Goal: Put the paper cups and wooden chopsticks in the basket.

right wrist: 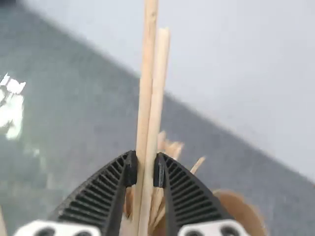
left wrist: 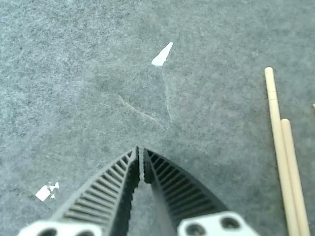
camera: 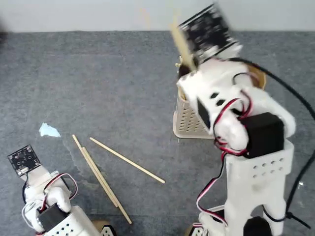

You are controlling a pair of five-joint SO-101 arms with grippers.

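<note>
Two wooden chopsticks [right wrist: 149, 73] are pinched between the jaws of the right tool [right wrist: 143, 172], projecting past its tips. The basket [camera: 189, 120], already holding further sticks [right wrist: 170, 147], stands directly beneath that tool. Left tool [left wrist: 141, 160] is pressed together on nothing, low over the grey worktop [left wrist: 74, 73], with three loose chopsticks [camera: 101, 177] lying near it.

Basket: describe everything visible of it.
The basket is a cream, plastic-looking container whose wall is pierced with rows of small holes. It stands upright on the grey felt table, right of centre in the high view. The right arm hangs over it and hides its opening and far side. The right claw, shut on two wooden chopsticks, is above it.
</note>
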